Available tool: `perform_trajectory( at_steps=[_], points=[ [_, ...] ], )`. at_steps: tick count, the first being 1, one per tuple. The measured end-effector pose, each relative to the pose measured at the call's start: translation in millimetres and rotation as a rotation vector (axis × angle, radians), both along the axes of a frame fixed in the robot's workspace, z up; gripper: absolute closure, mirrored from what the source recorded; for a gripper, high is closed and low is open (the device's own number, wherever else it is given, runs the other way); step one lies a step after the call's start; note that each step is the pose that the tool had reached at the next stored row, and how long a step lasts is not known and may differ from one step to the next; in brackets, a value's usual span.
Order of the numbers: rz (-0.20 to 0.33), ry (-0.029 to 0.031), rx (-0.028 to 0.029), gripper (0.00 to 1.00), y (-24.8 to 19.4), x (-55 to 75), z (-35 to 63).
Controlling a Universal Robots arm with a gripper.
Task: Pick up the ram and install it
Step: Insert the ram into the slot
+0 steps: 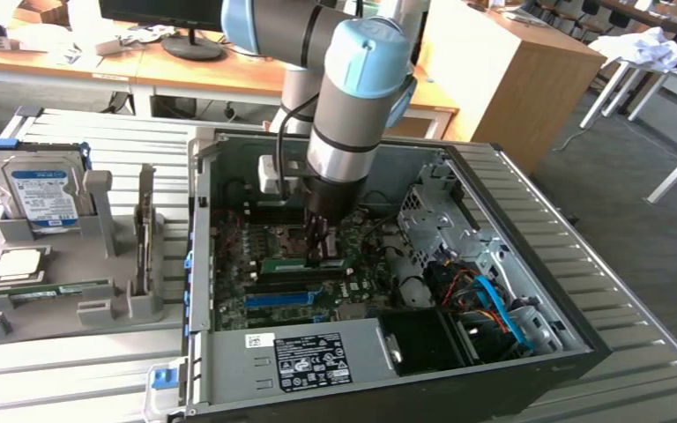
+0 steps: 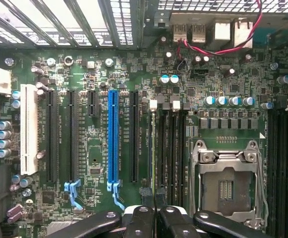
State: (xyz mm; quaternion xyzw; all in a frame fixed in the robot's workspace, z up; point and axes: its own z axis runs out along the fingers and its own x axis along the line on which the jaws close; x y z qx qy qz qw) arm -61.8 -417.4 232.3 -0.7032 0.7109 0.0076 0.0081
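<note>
Nearest us in the exterior view, the power supply [image 1: 303, 352] with its black label lies along the lower edge of the open computer case [image 1: 201, 264], and blue cables [image 1: 497, 304] crowd the corner at the exterior view's right. Just past that, the gripper [image 1: 318, 251] reaches straight down to the motherboard [image 2: 84, 208]. Its fingers [image 2: 143, 218] look pinched together on the ram [image 1: 295, 263], the green stick lying level at their tips, beyond the blue slot [image 1: 279, 300]. We judge the stick is at or just over a memory slot beside the white latches [image 2: 153, 104], but we cannot tell whether it is seated. The risk is misalignment. If the stick is tilted or its notch is off, pushing would jam it or strain the board. The empty processor socket [image 2: 226, 183] sits close by, so a slip could hurt it. Farther off, at the exterior view's left, a grey holder [image 1: 68, 295] carries a hard drive [image 1: 42, 189], well apart. Desks stand behind.
</note>
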Motion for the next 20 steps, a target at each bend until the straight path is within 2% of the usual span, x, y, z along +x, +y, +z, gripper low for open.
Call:
perform_trajectory(
  at_steps=[20],
  points=[
    [0.0, 0.0, -0.0002, 0.88, 0.4, -1.1, -6.8]
  ],
)
